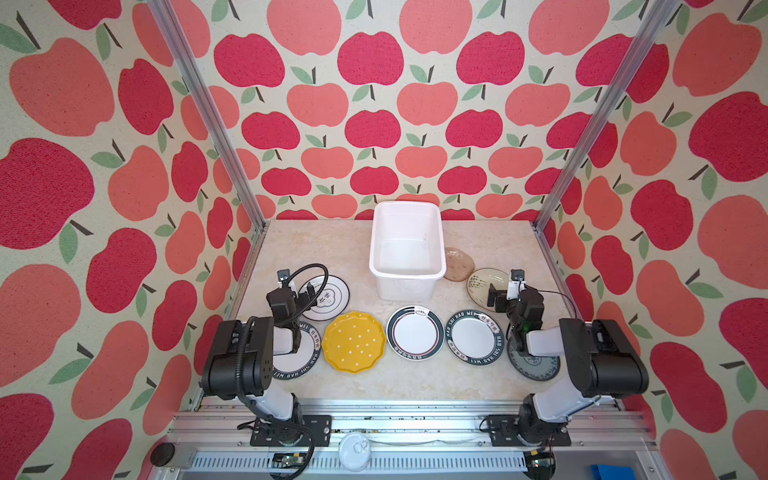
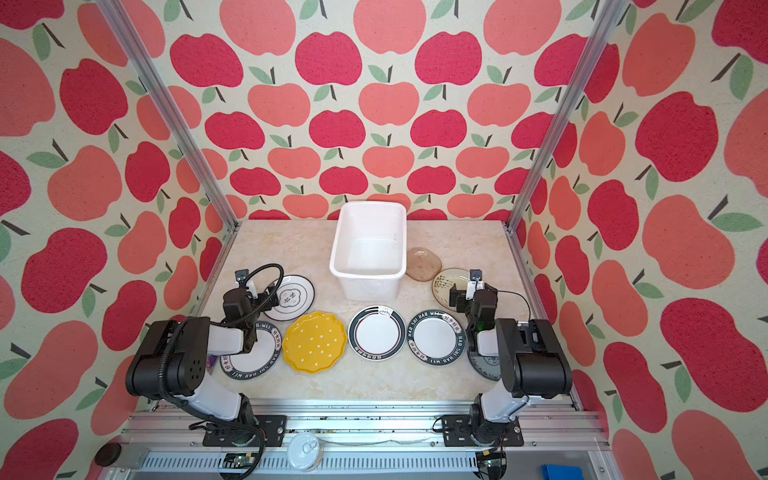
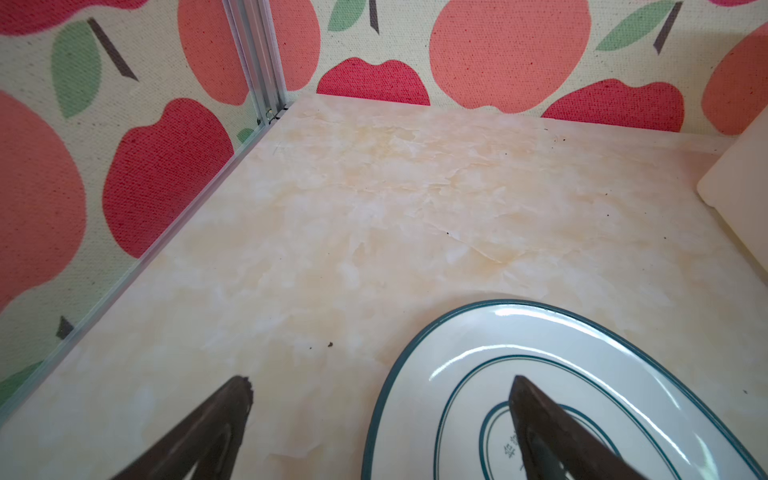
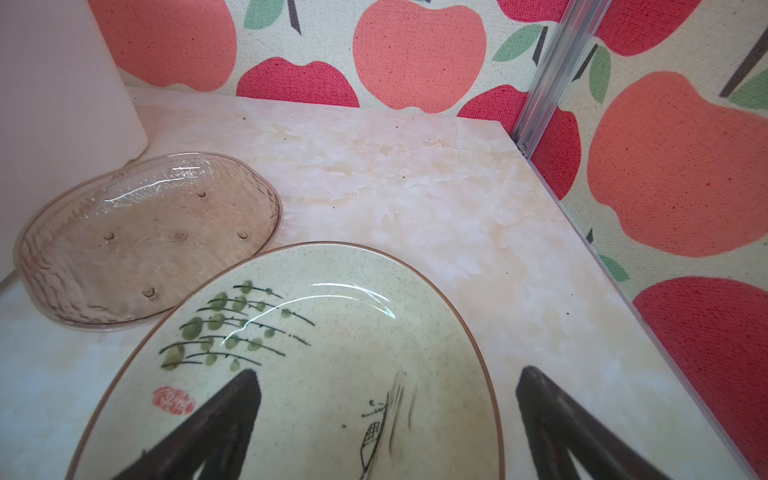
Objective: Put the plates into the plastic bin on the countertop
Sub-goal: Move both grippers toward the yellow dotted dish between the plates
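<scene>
The white plastic bin point(image 1: 405, 286) stands empty at the back middle of the countertop point(image 1: 316, 245). In front of it lie a yellow dotted plate point(image 1: 353, 341), a dark-rimmed white plate point(image 1: 414, 332) and a lettered plate point(image 1: 473, 336). My left gripper point(image 3: 382, 380) is open, its fingers straddling the rim of a thin-ringed white plate point(image 3: 469, 374), above it. My right gripper point(image 4: 388, 372) is open over the rim of a cream painted plate point(image 4: 332, 365). A translucent brown plate point(image 4: 145, 241) lies beside the bin. A second lettered plate point(image 1: 299, 361) and a blue-patterned plate point(image 1: 536, 368) sit partly under the arms.
Apple-patterned walls and aluminium posts point(image 1: 208, 112) close in the countertop on three sides. Rails run along its front edge, with a white round lid point(image 1: 353, 451) on them. The bin's wall point(image 3: 744, 199) stands close to the right gripper's side.
</scene>
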